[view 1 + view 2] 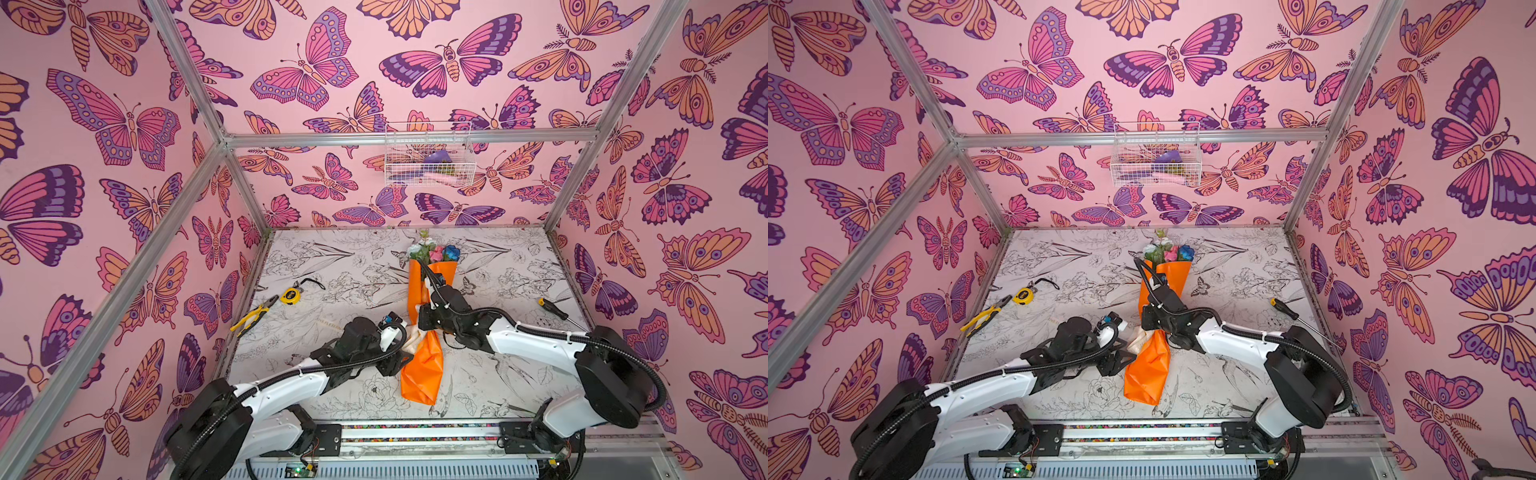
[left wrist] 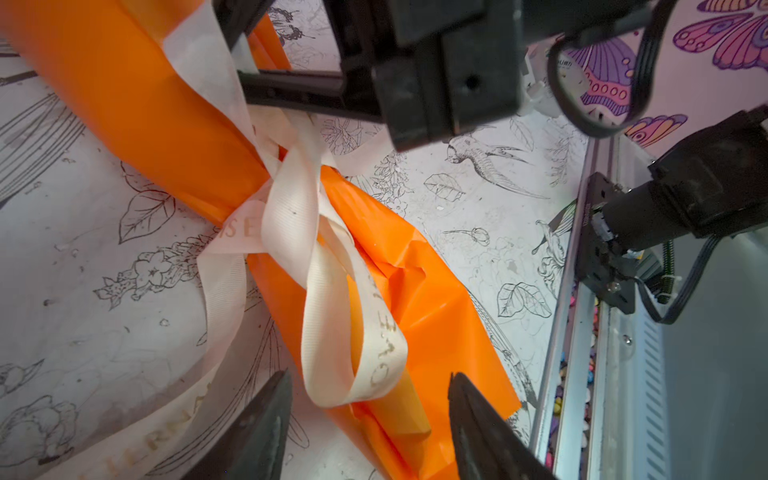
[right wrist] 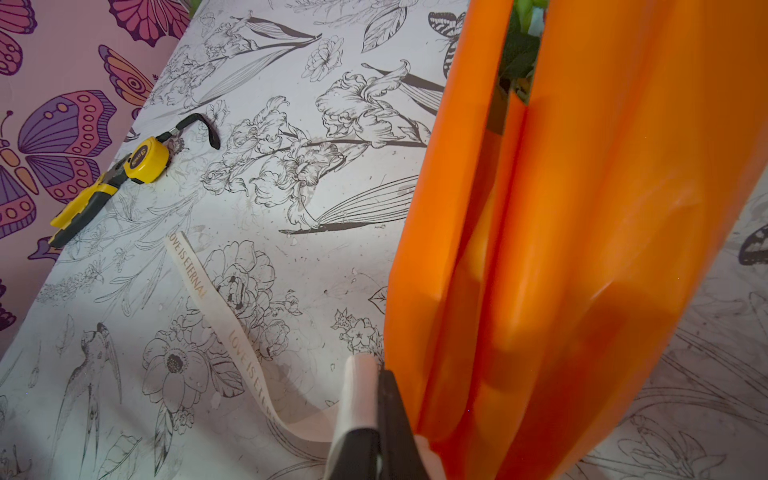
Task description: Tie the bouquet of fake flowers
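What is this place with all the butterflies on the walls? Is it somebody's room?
Probably a robot practice booth, not a room: a metal frame with butterfly walls, and robot arms working on a table.

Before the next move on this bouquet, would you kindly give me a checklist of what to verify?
1. Wrap: ribbon goes round the narrow part of the bouquet: ok.
2. Hold: right gripper shut on a ribbon strand: ok.
3. Approach: left gripper open, lined up on the ribbon loop: ok.
4. Knot pulled tight: not ok, the loops hang slack.
5. Clutter: pliers, tape measure and screwdriver lie apart from the bouquet: ok.
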Action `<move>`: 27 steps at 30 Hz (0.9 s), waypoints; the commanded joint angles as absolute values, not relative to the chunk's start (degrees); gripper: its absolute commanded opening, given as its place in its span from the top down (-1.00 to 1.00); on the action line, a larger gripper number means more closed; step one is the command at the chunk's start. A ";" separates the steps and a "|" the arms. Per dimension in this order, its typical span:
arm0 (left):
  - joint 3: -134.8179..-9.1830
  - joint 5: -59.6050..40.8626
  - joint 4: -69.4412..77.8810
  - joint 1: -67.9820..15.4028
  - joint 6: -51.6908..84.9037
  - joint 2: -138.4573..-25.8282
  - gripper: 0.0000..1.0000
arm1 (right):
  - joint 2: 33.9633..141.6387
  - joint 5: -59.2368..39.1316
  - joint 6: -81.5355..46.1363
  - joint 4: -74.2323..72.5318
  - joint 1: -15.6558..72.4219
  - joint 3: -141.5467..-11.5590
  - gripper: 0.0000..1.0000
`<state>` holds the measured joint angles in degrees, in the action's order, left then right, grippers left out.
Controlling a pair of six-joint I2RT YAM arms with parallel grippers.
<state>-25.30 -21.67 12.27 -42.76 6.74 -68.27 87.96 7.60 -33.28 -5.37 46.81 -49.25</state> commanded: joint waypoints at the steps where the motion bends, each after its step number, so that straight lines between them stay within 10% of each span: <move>1: -27.17 -21.41 14.04 -43.40 2.07 -70.78 -0.14 | 87.98 7.25 -34.80 -7.00 46.71 -48.84 0.90; 13: -27.39 -19.69 17.35 -44.91 0.96 -74.80 1.00 | 87.44 6.85 -36.23 -7.66 46.67 -47.98 0.90; 27: -23.08 -14.09 23.39 -44.05 3.56 -73.64 1.00 | 81.00 18.01 -48.68 -12.53 44.45 -37.23 0.92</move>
